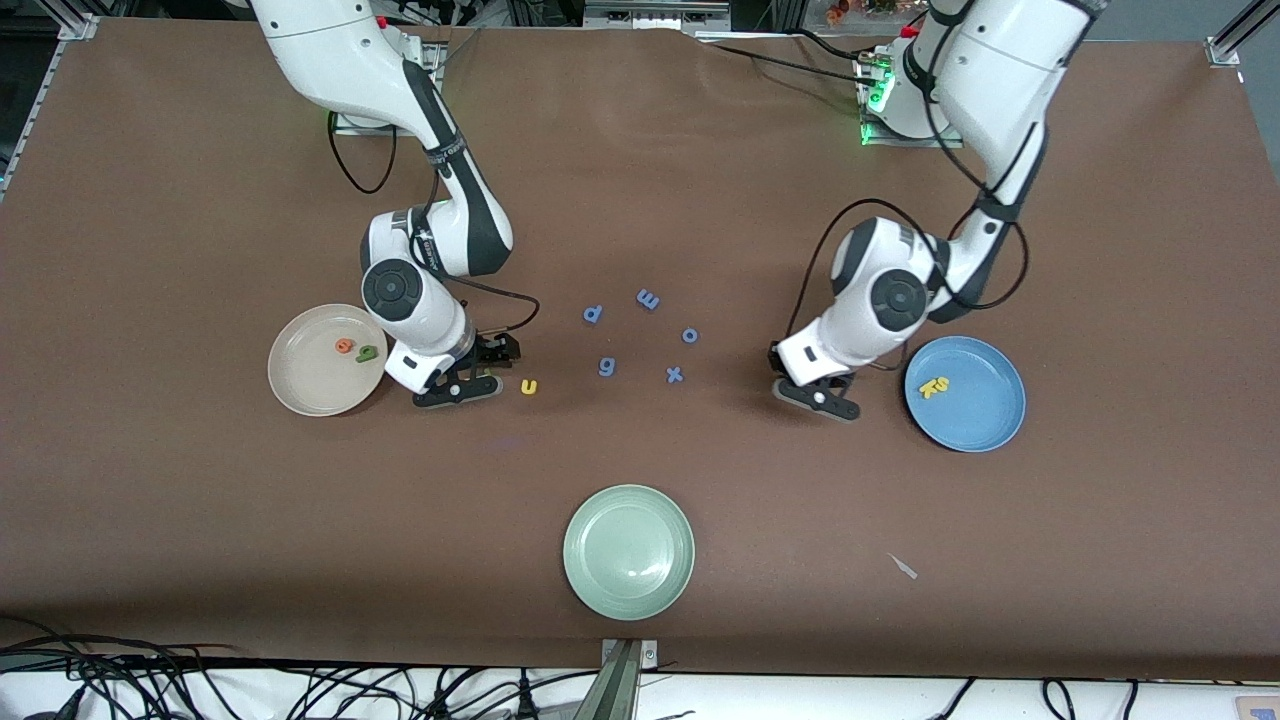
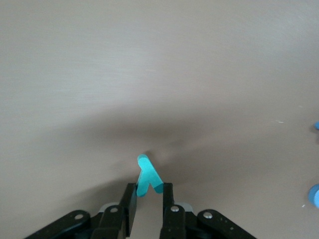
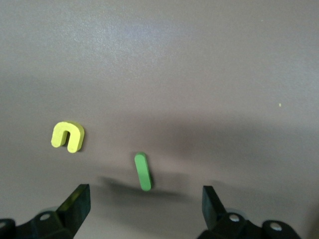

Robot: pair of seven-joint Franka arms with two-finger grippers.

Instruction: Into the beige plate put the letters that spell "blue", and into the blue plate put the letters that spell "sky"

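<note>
at the left of the front view the beige plate holds an orange e and a green b. just beside it the right gripper sits low over the table with its fingers spread wide and nothing between them; the right wrist view shows a dark green l lying flat between the parted fingers, and a yellow u close by. mid-frame lie the blue-purple letters, and the pale green plate sits at lower centre. toward the right, the left gripper is clenched on a teal y, seen in the left wrist view. the blue plate at the right holds two yellow letters.
</note>
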